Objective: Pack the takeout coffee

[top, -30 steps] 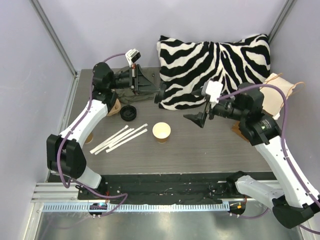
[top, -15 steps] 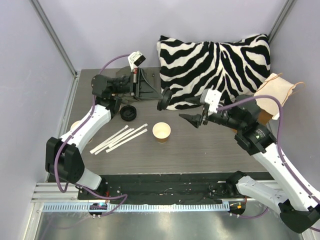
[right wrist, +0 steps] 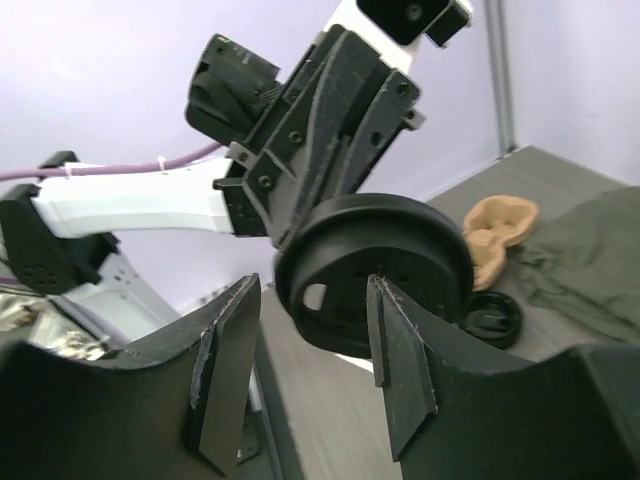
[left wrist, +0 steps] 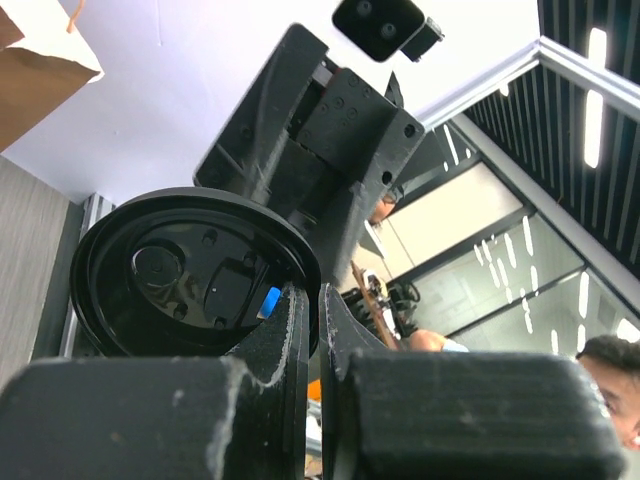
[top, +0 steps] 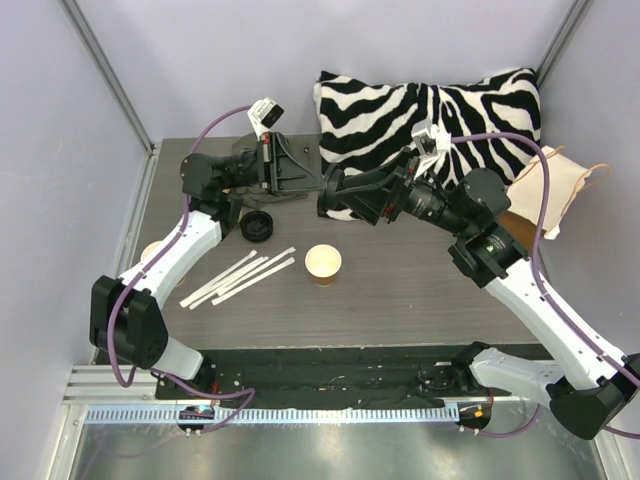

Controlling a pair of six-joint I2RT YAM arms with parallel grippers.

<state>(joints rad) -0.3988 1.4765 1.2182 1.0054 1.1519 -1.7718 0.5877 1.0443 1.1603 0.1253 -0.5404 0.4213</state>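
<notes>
Coffee cup (top: 323,264): we see it standing upright and uncovered near the middle of the counter (top: 420,300), apart from both arms.

Left gripper (left wrist: 312,300): raised above the far part of the counter. Its jaws are closed on the rim of a black lid (left wrist: 190,270), which is held on edge with its underside facing the left wrist camera.

Right gripper (right wrist: 312,290): it meets the left one in the air from the other side. Its jaws are spread apart with the black lid showing between them. We cannot tell whether they touch it.

Second lid (top: 257,225): it lies flat on the counter, left of the coffee cup and near the left arm.

Cup carrier (right wrist: 497,232): it sits just beyond the second lid, beside a green cloth (right wrist: 590,255).

White sticks (top: 240,277): a loose fan of them lies on the counter, just left of the coffee cup.

Zebra pillow (top: 440,120): it rests against the back wall.

Paper bag (top: 550,185): we see it at the far right edge, behind the right arm.
</notes>
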